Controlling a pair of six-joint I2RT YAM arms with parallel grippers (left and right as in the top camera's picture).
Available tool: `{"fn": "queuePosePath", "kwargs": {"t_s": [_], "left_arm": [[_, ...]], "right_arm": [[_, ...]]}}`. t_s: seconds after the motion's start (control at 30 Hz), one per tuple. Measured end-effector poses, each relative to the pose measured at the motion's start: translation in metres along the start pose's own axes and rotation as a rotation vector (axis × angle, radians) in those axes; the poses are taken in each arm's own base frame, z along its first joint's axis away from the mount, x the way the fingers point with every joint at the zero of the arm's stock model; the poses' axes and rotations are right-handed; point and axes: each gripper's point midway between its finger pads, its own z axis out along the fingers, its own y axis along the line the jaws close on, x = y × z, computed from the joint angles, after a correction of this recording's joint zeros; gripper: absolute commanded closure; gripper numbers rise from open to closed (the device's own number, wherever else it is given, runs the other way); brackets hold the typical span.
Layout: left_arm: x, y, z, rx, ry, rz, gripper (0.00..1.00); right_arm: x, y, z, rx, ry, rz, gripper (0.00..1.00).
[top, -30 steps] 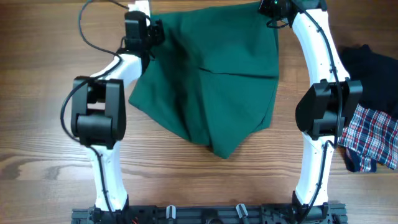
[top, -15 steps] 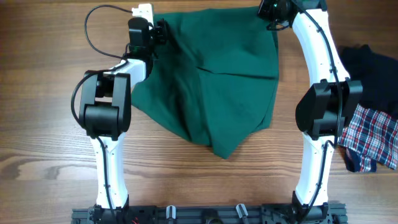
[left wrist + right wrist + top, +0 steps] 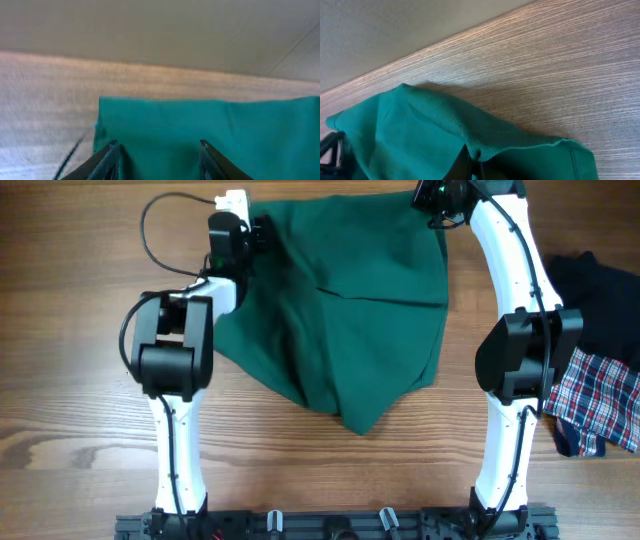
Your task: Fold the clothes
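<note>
The dark green garment (image 3: 350, 310) lies partly folded on the wooden table, its wide edge at the far side and a point toward the front. My left gripper (image 3: 252, 230) is at its far left corner. In the left wrist view its jaws (image 3: 159, 150) are open, with the green fabric (image 3: 200, 125) lying flat between and under them. My right gripper (image 3: 437, 198) is at the far right corner. In the right wrist view its jaws (image 3: 472, 161) are shut on a pinched fold of the green fabric (image 3: 410, 130).
A black garment (image 3: 600, 290) and a red-white-blue plaid cloth (image 3: 600, 405) lie at the right edge, beside the right arm. The table's far edge runs just beyond both grippers. A black cable (image 3: 165, 220) loops beside the left arm.
The left arm's elbow has swung right and toward the far side, and its gripper has shifted slightly right at the corner. The right arm and the garment have hardly moved.
</note>
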Motion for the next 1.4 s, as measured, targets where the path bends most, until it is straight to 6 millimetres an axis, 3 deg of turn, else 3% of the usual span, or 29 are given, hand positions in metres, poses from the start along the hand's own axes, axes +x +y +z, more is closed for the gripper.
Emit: {"fn": "queuePosePath", "kwargs": {"t_s": [0.1,0.53,0.67,0.7,0.83,0.87,0.93,1.2,1.3,1.4], "left_arm": [[0.016,0.004,0.005,-0.005,0.022,-0.010,0.47],[-0.020,-0.007,0.008,0.038,-0.080,-0.008,0.48],[-0.010,-0.006,0.009,0.034,-0.033,-0.012,0.49],[-0.010,-0.006,0.009,0.034,-0.031,-0.012,0.53],[0.000,-0.004,0.012,0.031,-0.016,-0.021,0.91],[0.006,-0.002,0.013,0.028,-0.005,-0.019,0.96],[0.014,0.000,0.015,0.025,0.007,-0.024,0.96],[0.015,0.001,0.015,0.018,0.029,-0.045,0.96],[0.007,-0.002,0.010,0.020,0.042,-0.049,0.96],[-0.018,-0.015,-0.003,0.054,0.051,-0.050,0.96]], "right_arm": [[0.001,0.000,0.000,0.001,0.002,0.000,0.96],[0.003,0.004,0.000,-0.022,0.014,0.000,0.96],[0.003,0.004,0.000,-0.022,0.014,0.000,0.96],[0.003,0.004,0.000,-0.022,0.014,0.000,0.96],[0.003,0.004,0.000,-0.022,0.014,0.001,0.96],[0.003,0.004,0.000,-0.022,0.014,0.001,0.96],[0.003,0.004,0.000,-0.022,0.014,0.001,0.96],[0.003,0.005,0.000,-0.028,0.017,0.001,0.96],[0.005,0.010,0.000,-0.059,0.031,0.001,0.96],[0.009,0.017,-0.001,-0.100,0.049,-0.008,0.96]]}}
